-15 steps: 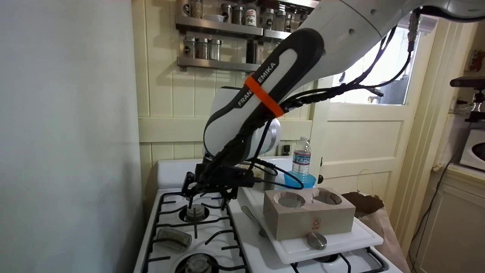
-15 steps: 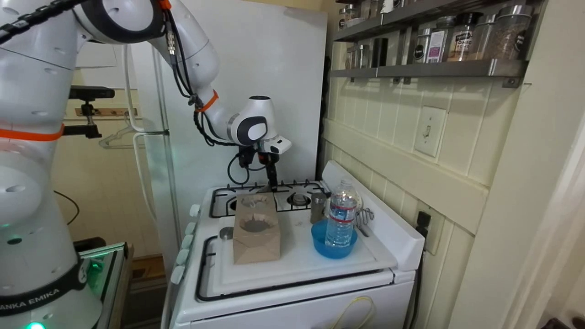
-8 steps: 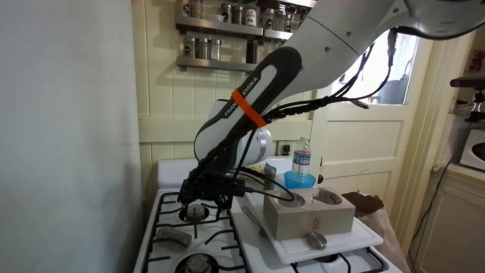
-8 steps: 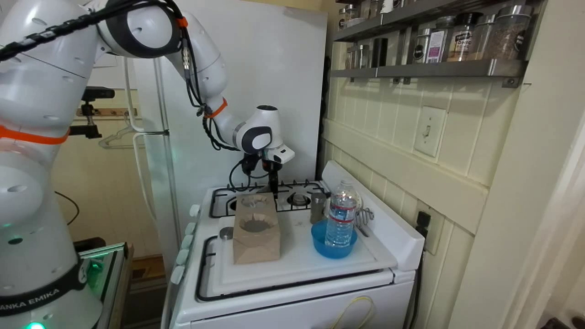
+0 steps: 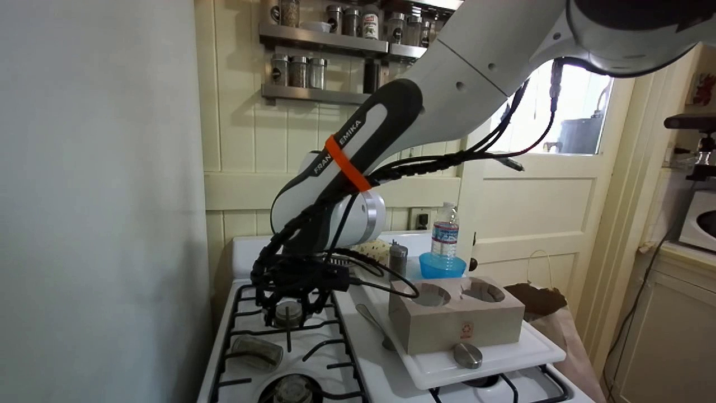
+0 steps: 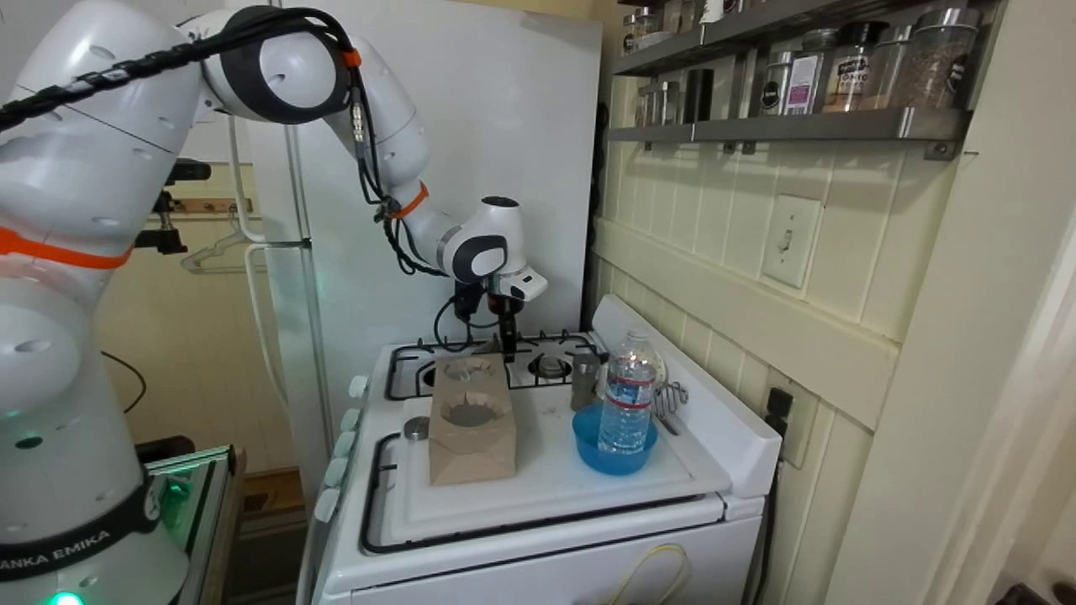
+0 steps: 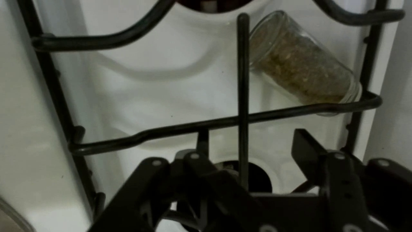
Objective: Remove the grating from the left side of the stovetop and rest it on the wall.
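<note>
End effector [image 7: 253,147]: jaws apart, nothing held.
Prong [image 7: 243,71]: lined up between the jaws; likely best hold, perhaps slick.
Grate [image 7: 243,120]: just below, over the burners [image 6: 549,367]; probably heavy, stiff.
Wall [image 5: 100,196]: well apart, off to one side.

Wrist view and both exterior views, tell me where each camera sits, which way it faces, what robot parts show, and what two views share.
Wrist view: on the arm, by the gripper, which shows along the bottom; looks down at the grating.
An exterior view: in front of the stovetop, facing the spice shelves; arm and gripper show.
An exterior view: beside the stovetop, facing the white refrigerator; base, arm and gripper show.
Shared: both exterior views show the cardboard holder and blue bowl.
</note>
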Available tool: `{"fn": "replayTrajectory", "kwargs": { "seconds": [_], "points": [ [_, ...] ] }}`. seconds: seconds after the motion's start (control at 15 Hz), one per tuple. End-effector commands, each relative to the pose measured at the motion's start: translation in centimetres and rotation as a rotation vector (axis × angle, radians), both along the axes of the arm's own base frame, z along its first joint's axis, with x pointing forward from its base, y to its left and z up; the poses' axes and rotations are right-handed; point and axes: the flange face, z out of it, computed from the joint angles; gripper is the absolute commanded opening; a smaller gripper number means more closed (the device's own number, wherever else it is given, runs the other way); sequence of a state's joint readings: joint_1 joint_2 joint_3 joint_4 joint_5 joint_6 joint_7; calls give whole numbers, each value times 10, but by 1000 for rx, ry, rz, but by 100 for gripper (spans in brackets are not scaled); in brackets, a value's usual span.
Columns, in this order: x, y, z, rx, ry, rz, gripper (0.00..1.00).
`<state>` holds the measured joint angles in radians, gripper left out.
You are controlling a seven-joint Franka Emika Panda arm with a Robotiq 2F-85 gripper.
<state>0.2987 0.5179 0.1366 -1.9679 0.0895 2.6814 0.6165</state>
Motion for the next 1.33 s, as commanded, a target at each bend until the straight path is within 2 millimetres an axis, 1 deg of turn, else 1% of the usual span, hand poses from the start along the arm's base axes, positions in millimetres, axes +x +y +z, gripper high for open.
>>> {"fn": "replayTrajectory", "kwargs": {
  "seconds": [0.0,0.07,0.33,0.4,0.47,0.53,0.67,1.27],
  "points": [
    [4,8,-11,-2,58,44,38],
    [5,8,-12,-6,62,49,28],
    [7,8,-14,-15,73,63,0],
    [7,5,-14,-22,83,57,0],
    [7,3,-10,-29,89,57,0],
    [6,1,-1,-35,91,58,2],
    [3,-1,12,-33,79,62,2],
    [0,-4,60,5,3,59,2]
  ]
}}
